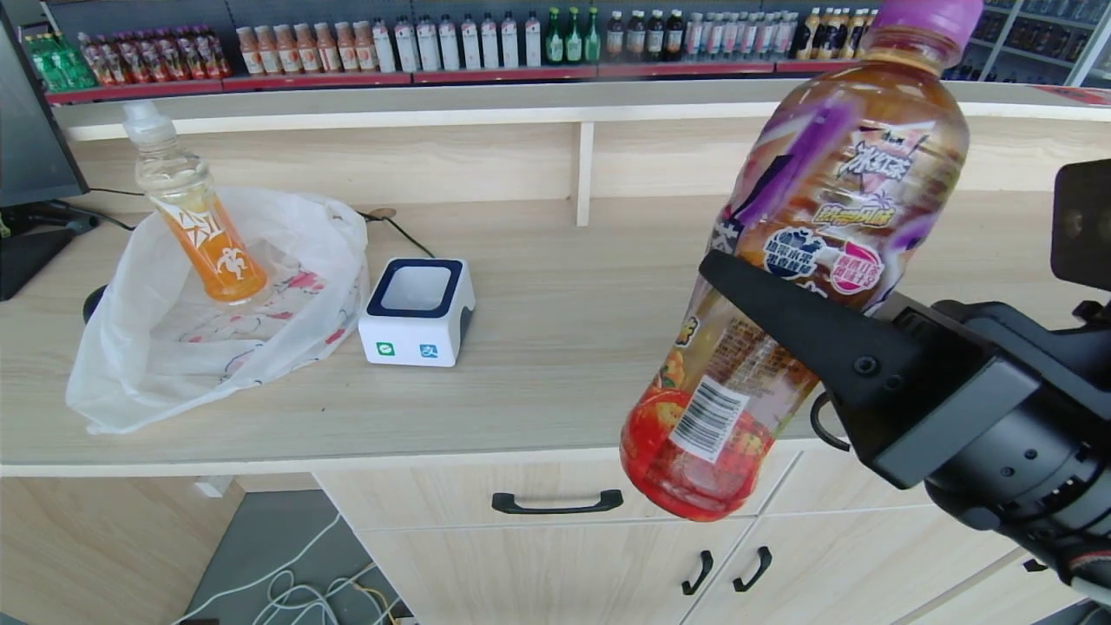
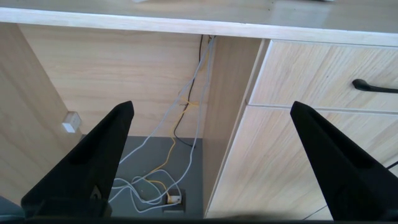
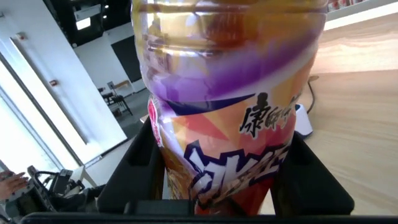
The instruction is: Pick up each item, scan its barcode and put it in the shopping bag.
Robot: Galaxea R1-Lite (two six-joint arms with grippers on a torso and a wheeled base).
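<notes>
My right gripper [image 1: 781,312] is shut on a purple-capped iced tea bottle [image 1: 807,260], holding it tilted in the air close to the head camera, right of the counter's middle. Its barcode [image 1: 707,419] faces outward near the red bottom. In the right wrist view the same bottle [image 3: 230,106] stands between the fingers [image 3: 140,162]. A white and navy barcode scanner [image 1: 418,311] sits on the counter. To its left lies a white shopping bag [image 1: 217,304] with an orange drink bottle [image 1: 195,208] leaning in it. My left gripper [image 2: 211,162] hangs open in front of the counter, by the cabinet.
The wooden counter [image 1: 555,286] has a raised back ledge. A dark monitor [image 1: 35,113] stands at the far left with cables. Drawers and doors with black handles [image 1: 557,502] lie under the counter. Loose cables [image 2: 161,180] lie on the floor. Shelves of bottles [image 1: 521,39] line the back.
</notes>
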